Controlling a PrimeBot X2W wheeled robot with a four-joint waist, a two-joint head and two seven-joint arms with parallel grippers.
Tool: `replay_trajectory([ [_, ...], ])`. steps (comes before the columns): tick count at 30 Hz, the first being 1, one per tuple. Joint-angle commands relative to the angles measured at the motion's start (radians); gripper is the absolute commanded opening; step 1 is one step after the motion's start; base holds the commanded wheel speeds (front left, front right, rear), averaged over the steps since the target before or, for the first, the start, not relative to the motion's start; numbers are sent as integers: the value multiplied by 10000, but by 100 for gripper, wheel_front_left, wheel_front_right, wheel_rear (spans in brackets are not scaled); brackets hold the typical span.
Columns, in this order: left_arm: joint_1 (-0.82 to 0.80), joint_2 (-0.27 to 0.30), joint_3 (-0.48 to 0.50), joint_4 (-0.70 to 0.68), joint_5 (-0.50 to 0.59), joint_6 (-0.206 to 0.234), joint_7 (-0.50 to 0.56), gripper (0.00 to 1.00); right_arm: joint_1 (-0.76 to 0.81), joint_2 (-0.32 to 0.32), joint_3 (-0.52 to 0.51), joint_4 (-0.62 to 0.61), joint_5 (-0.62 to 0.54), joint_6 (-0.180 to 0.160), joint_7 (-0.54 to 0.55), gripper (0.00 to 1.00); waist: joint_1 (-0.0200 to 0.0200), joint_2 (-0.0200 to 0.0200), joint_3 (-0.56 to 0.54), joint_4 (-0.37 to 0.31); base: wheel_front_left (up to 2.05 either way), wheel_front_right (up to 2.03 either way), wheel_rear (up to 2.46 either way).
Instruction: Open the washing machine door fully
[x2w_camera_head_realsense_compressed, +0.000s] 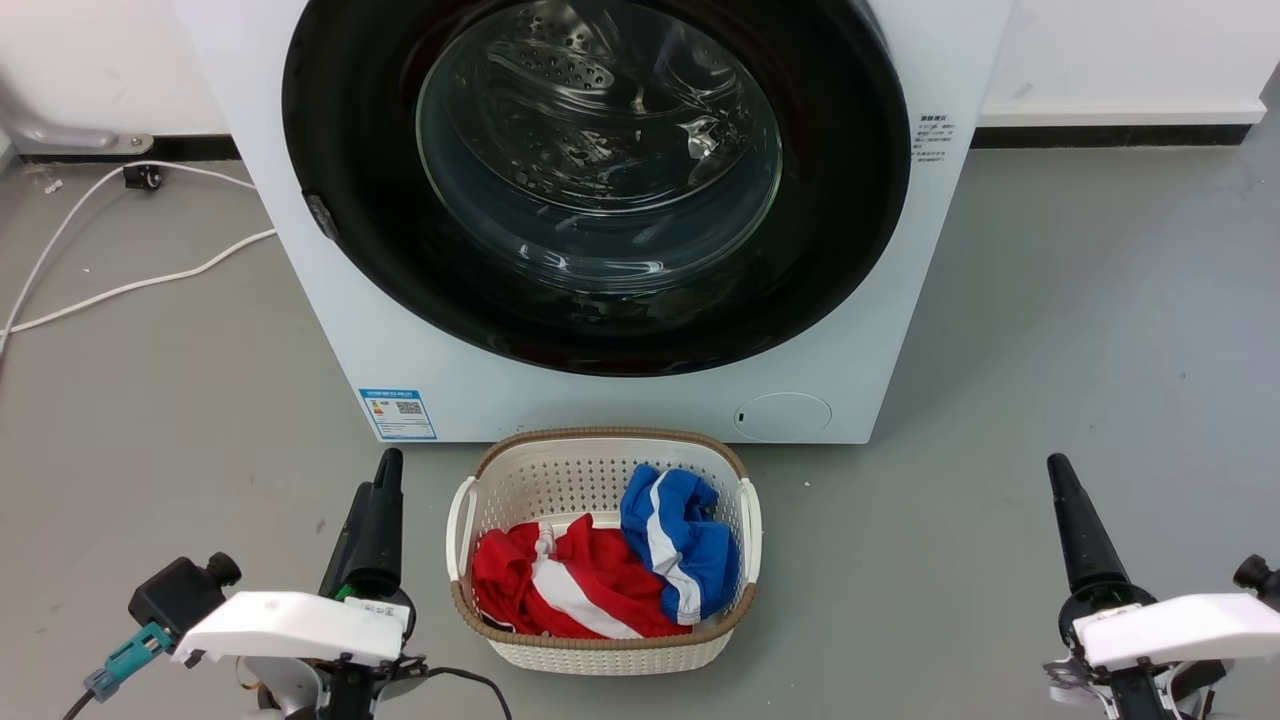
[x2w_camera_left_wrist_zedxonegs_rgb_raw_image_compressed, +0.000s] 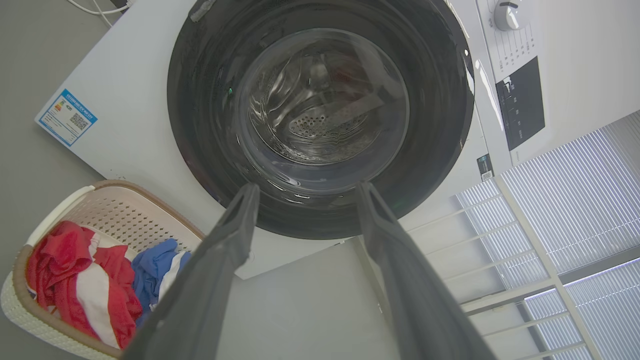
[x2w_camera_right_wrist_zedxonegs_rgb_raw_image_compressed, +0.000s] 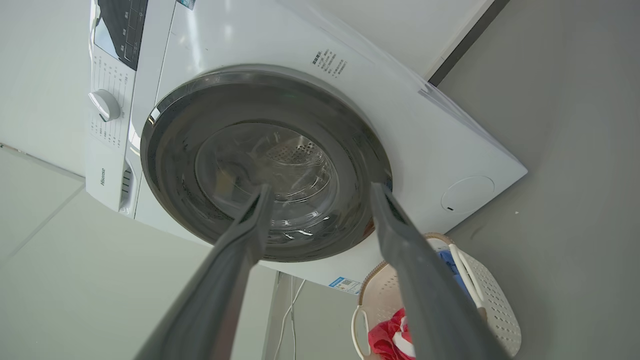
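We are logging left gripper (x2w_camera_left_wrist_zedxonegs_rgb_raw_image_compressed: 307, 186) and right gripper (x2w_camera_right_wrist_zedxonegs_rgb_raw_image_compressed: 321, 186) spread wide, empty; head view is cropping top of washing machine door (x2w_camera_head_realsense_compressed: 596, 180).

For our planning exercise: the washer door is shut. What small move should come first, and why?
Probably lift the left gripper toward the grey tab on the door's left rim: the door sits shut, and the right gripper, also open, is farther from it.

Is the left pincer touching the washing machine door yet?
Apart. In the head view the left pincer sits low beside the laundry basket; white panel of the washing machine separates its tip from the washing machine door.
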Motion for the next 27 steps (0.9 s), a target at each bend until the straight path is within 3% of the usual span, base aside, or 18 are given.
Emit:
replay_trajectory([
  [1,-116,97,-41,-228,481,-30,-108,100,-50,-19,37,-249,-580,3,-63,100,0,0,-2,4,0,0,0],
  [12,-84,300,-403,-275,2504,-36,-484,100,117,22,207,-642,-3151,4,-75,100,0,0,-10,38,0,0,0],
  [27,-231,597,-839,-190,4741,-33,-940,100,385,165,251,-1321,-5659,4,11,100,0,0,-29,48,0,0,0],
])
